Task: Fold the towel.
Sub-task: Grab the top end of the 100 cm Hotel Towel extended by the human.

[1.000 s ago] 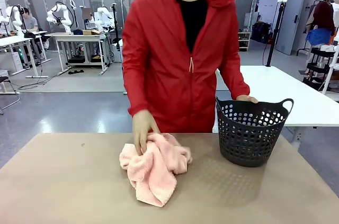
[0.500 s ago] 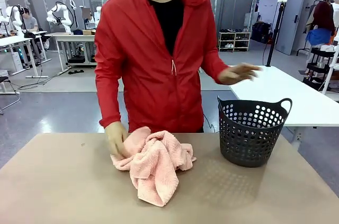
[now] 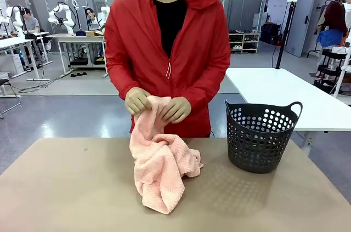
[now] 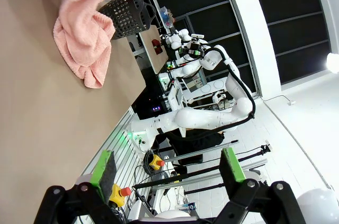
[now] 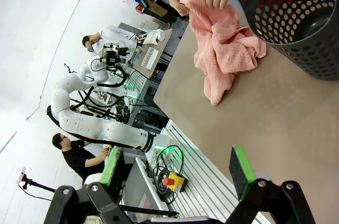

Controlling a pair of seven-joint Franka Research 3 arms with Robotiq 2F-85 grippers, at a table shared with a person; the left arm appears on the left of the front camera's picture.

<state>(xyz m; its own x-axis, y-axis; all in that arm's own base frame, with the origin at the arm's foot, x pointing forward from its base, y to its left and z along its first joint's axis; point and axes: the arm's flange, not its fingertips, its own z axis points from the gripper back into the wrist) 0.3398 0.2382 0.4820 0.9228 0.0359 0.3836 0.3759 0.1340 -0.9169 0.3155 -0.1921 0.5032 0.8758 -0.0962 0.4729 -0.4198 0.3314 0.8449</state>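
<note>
On the table (image 3: 66, 188), the pink towel (image 3: 162, 174) hangs from the person's hands (image 3: 175, 109), basket (image 3: 262, 136) at its 3 o'clock, and the left gripper (image 4: 167, 163) and right gripper (image 5: 177, 160) are wide open.

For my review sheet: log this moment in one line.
towel: crumpled, top held up by hands, rest on table | basket: upright, apart | left gripper: open, empty | right gripper: open, empty

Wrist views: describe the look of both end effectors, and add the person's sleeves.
The left end effector has two black angular fingers with round bolt heads at the joints, each tipped by a bright green pad. The right end effector looks the same. The person's long red jacket sleeves reach to the wrists.
</note>
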